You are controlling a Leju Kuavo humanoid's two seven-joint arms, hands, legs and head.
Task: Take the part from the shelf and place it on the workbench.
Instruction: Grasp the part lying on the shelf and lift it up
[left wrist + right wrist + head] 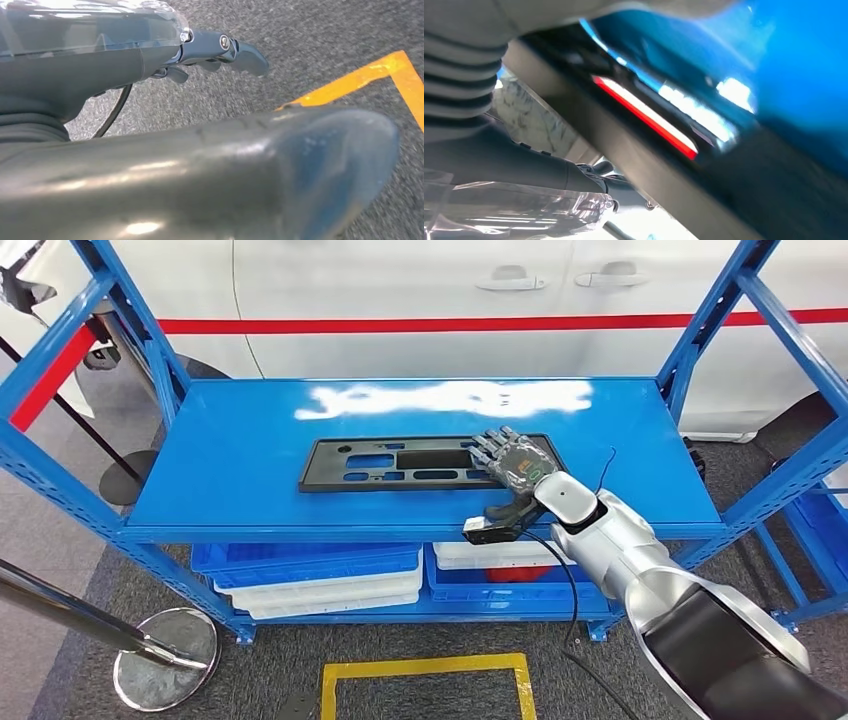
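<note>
Black part (400,462) flat on blue shelf (250,490)

the right arm (640,560) reaches up from the lower right, right hand (515,468) flat mid-frame, fingers straight. the left hand (150,55) hangs low.

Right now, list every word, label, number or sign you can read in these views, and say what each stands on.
No readable text in any view.
Right hand: small coloured marks on its back, too small to read.
Black part on the blue shelf: no lettering visible.
White car behind the shelf: a red stripe, no words.
Both wrist views: blurred, no text.
</note>
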